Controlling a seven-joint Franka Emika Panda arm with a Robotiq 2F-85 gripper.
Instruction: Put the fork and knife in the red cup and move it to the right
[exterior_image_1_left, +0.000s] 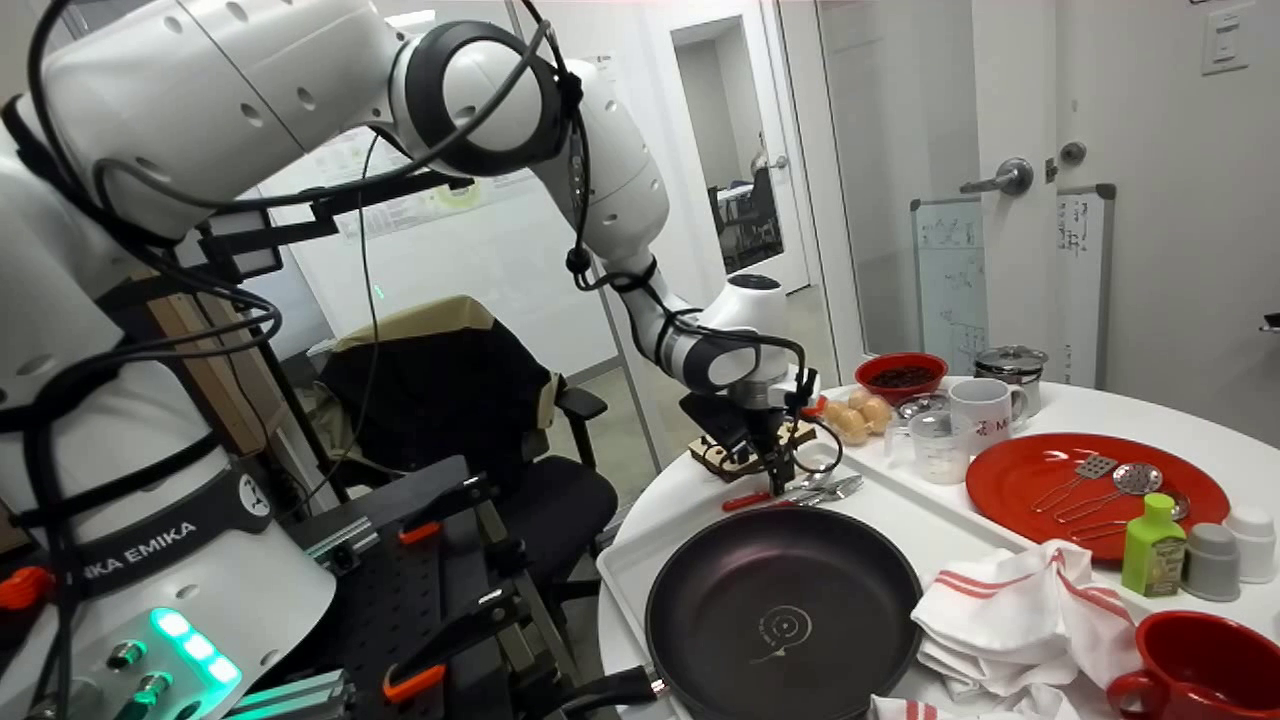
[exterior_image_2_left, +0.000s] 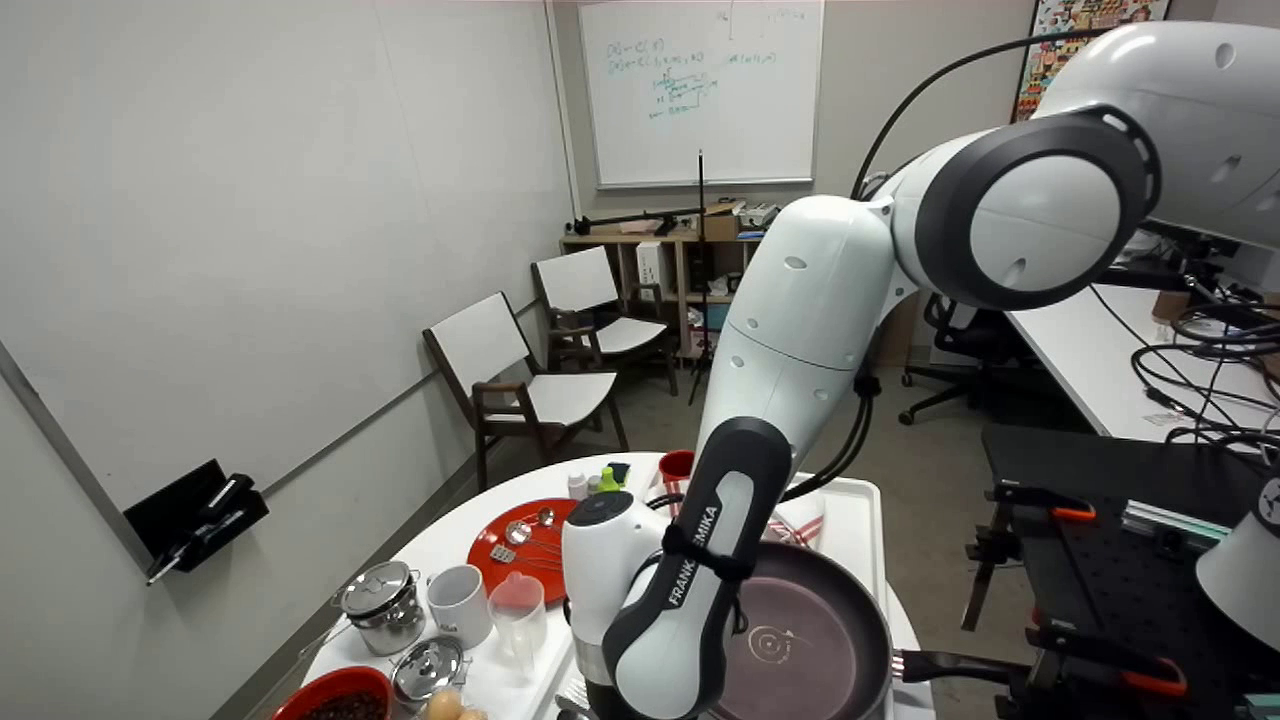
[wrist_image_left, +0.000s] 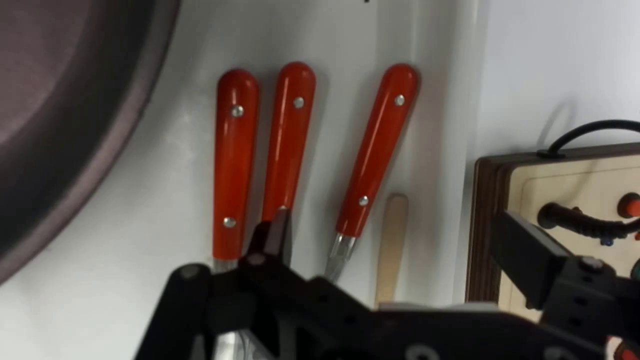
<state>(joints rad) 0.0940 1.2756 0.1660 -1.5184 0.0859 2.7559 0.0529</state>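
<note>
The tool had its fingers spread wide, holding nothing. One fingertip overlapped the lower end of the middle handle; whether it touched, I could not tell. Between the fingers were the outer handle and a pale stick; just past the overlapping finger lay the third handle. In an exterior view a fork showed its head beside the tool, but which red handle was its own, and which belonged to the knife, was hidden.

The step in hand seemed to be picking up one of these pieces. To do it well, the tool needed shifting until one identified handle sat alone and square between the fingers, with the gap narrowed enough to leave out the stick. Coming straight down risked pinning the middle handle to the tray. The handles lay flat, so a low, gentle approach would suit.

Near the opposite finger, the worktop carried a wooden box. Near the tool on the other side was the black pan; its rim called for a high lift. Past it came a towel, then the red cup, well apart from the tool, mouth up.
</note>
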